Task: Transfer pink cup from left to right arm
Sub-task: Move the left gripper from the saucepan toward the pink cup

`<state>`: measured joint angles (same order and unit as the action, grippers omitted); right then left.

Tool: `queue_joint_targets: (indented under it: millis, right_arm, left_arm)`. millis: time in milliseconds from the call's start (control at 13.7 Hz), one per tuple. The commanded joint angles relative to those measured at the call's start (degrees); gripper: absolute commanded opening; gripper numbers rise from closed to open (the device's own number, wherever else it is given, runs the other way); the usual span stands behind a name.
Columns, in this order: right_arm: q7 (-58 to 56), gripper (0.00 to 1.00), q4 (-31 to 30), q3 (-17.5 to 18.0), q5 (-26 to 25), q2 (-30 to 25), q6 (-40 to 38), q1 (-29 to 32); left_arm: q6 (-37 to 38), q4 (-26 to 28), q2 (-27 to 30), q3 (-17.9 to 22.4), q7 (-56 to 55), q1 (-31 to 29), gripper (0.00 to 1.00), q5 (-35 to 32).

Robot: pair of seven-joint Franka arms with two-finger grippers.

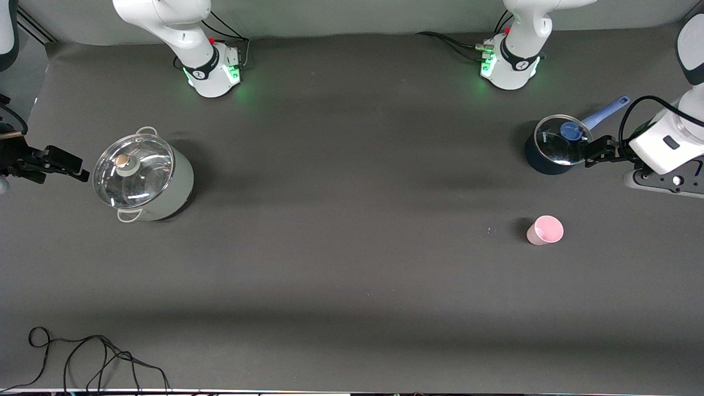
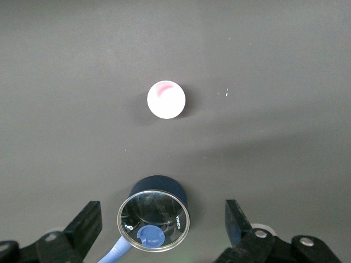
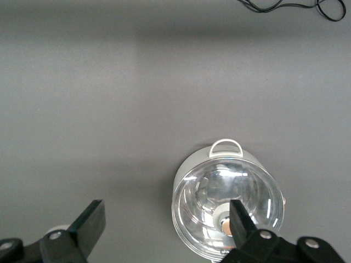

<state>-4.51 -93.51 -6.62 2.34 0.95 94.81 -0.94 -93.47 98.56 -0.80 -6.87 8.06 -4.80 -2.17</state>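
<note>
We see the pink cup [image 1: 545, 230] standing alone on the bench [image 1: 352, 264], near the left arm's end. The left gripper [image 1: 591, 154] and right gripper [image 1: 82, 170] are both wide apart, holding nothing

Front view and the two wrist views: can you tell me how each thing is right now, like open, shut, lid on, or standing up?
pink cup: upright on the table, untouched, looks empty.
dark blue pot: glass lid on, blue handle pointing toward the left arm's end.
white pot: glass lid on.
left gripper: jaws open, holding nothing, up beside the dark blue pot.
right gripper: jaws open, holding nothing, up beside the white pot.
</note>
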Motion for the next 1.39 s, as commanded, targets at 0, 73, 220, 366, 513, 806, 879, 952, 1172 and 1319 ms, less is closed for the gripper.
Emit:
queue_joint_targets:
  millis: [0,73,220,366,513,806,879,952,1172,1319]
  right_arm:
    - [-0.77,1.0,0.34,-0.15,-0.58,-0.33,-0.68,-0.37]
    - [-0.5,1.0,0.52,-0.06,-0.58,-0.33,-0.68,-0.37]
    - [-0.59,1.0,0.43,-0.06,-0.58,-0.42,-0.68,-0.29]
    - [-0.59,1.0,0.43,-0.06,-0.58,-0.42,-0.68,-0.29]
    - [-0.68,1.0,0.43,-0.15,-0.58,-0.42,-0.68,-0.29]
    - [-1.03,1.0,0.34,-0.42,-0.58,-0.51,-0.95,-0.29]
    - [-1.11,1.0,0.34,-0.5,-0.58,-0.59,-0.95,-0.29]
    - [-1.03,1.0,0.43,-0.5,-0.58,-0.51,-0.95,-0.2]
    - [-0.94,1.0,0.43,-0.5,-0.58,-0.59,-0.95,-0.28]
    - [-0.85,1.0,0.43,-0.5,-0.49,-0.59,-0.95,-0.29]
  left_arm:
    - [-1.01,1.81,1.76,0.1,-0.68,-0.03,1.0,0.24]
    - [-0.93,1.81,1.76,0.1,-0.68,-0.03,1.0,0.24]
    - [-0.93,1.81,1.76,0.1,-0.68,-0.03,1.0,0.24]
    - [-0.93,1.81,1.68,0.18,0.11,-0.12,1.0,0.24]
    - [-0.66,1.81,1.59,0.36,1.25,-0.21,1.0,0.33]
    - [-2.06,1.2,0.54,0.54,16.32,-1.96,1.0,-0.11]
    - [-3.11,1.11,0.1,0.54,22.38,-2.93,1.0,-0.11]
    - [-4.08,0.84,-0.78,0.54,28.79,-3.63,0.99,-0.2]
    - [-5.41,-0.91,-3.41,0.54,42.78,-6.7,0.98,0.23]
    - [-6.81,-2.58,-6.13,0.54,54.02,-8.2,0.99,0.76]
